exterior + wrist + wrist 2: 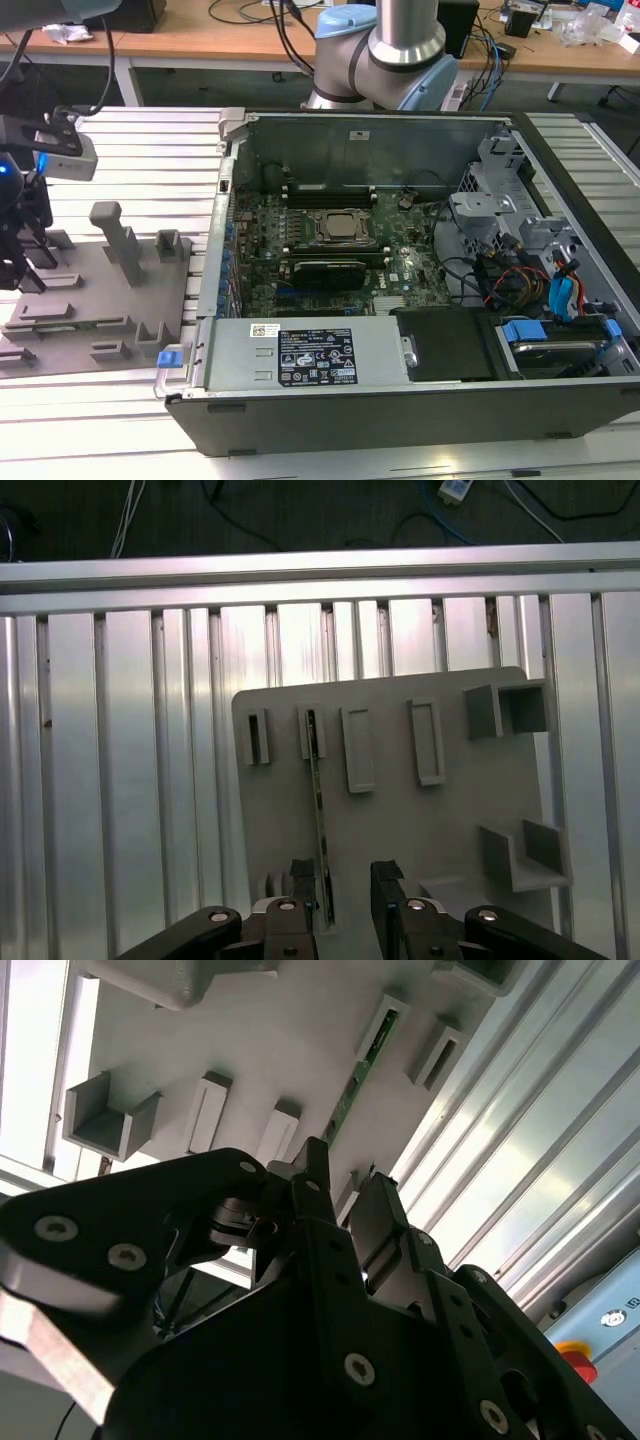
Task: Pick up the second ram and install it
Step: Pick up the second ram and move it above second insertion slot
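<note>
Ribbed aluminium slats form the table (150,150), with cluttered wooden desks behind it. An open computer case (400,420) lies on its side towards the exterior view's right, its motherboard (330,250) exposed. A grey holder plate (100,290) with raised pockets and an upright post (118,240) sits towards that view's left.

From out of frame at the top left, the arm reaches in to the far edge of the exterior view's left. There the wrist points straight down and the gripper (22,265) hangs low over the plate's outer edge.

In both wrist views the fingers (300,880) are parted, with a clear gap between them that is several times wider than the stick is thick. The second ram (318,810) stands on its thin edge on the plate, one end seated in a narrow pocket. Its green board runs in a straight line toward the gripper (343,870).

The stick's near end comes in between the fingers, close along the inner face of one and apart from the other. I cannot tell whether it touches that nearer one. In the second wrist view the green strip (365,1060) runs behind the tip of one finger.
</note>
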Controlling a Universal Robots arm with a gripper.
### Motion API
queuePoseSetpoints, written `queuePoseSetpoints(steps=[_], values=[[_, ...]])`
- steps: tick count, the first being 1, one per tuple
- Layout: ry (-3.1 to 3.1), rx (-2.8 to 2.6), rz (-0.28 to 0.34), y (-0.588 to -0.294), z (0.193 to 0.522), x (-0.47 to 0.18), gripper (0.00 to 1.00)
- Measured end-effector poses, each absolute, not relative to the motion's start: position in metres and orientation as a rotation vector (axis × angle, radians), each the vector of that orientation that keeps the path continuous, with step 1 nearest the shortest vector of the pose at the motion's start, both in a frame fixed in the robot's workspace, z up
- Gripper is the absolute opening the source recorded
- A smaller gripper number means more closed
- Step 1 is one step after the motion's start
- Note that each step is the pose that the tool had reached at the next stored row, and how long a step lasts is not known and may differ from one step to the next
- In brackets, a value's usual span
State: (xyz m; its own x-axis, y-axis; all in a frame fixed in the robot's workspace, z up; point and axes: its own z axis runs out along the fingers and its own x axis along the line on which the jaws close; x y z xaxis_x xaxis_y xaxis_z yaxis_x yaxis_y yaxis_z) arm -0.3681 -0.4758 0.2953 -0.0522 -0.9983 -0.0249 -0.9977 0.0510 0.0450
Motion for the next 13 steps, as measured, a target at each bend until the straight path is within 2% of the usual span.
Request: queuePoseSetpoints(steps=[13], values=[[-2.268, 2.154, -0.078, -0.478, 0.274, -0.368, 0.36]])
